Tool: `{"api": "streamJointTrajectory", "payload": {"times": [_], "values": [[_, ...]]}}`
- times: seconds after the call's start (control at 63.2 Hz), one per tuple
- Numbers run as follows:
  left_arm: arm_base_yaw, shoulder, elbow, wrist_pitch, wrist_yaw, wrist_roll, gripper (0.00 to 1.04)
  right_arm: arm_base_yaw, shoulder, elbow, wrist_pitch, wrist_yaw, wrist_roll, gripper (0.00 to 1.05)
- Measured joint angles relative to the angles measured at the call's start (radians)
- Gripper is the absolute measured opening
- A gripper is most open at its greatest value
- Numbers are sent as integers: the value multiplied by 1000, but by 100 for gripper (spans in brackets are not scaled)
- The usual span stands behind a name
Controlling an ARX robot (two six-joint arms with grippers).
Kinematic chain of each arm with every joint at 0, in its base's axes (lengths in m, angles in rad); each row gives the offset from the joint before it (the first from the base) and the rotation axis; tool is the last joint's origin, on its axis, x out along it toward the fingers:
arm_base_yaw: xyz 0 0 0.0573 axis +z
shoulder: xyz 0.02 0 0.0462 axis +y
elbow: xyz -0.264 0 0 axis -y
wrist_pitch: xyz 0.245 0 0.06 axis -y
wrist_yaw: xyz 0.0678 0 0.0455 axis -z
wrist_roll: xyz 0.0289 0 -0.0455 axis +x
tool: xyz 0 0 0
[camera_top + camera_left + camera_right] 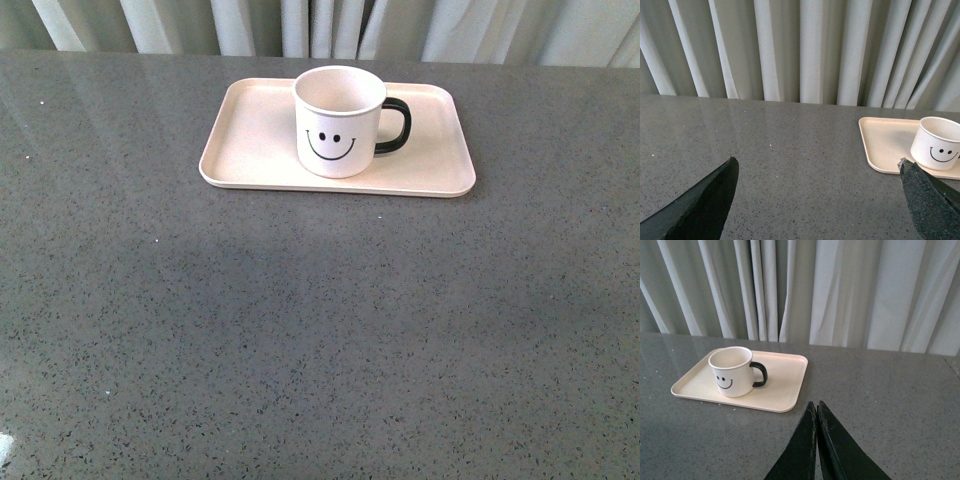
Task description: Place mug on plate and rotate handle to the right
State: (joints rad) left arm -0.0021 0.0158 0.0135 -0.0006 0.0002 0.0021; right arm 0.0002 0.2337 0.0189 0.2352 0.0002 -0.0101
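The cream mug (338,125) stands upright on the pale pink plate (255,150), its smiley face toward me and its black handle (396,127) pointing right. The left wrist view shows the mug (938,143) on the plate (885,145), and the right wrist view shows the mug (731,371), its handle (760,374) and the plate (785,380) too. Neither arm appears in the front view. My left gripper (818,169) is open over bare table, well clear of the plate. My right gripper (816,405) is shut on nothing, short of the plate's corner.
A grey speckled tabletop (320,340) stretches wide in front of the plate. Pale curtains (320,25) hang along the table's far edge.
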Motion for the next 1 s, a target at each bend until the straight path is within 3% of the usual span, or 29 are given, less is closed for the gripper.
{"api": "streamJointTrajectory", "payload": {"times": [0.19,0.285,0.585,0.759,0.997], "values": [[0,0,0,0,0,0,95,0,-56,0,-57,0,0,2],[0,0,0,0,0,0,96,0,-181,0,-214,2,0,2],[0,0,0,0,0,0,96,0,-227,0,-232,0,0,3],[0,0,0,0,0,0,96,0,-228,0,-232,0,0,45],[0,0,0,0,0,0,96,0,-228,0,-232,0,0,85]]}}
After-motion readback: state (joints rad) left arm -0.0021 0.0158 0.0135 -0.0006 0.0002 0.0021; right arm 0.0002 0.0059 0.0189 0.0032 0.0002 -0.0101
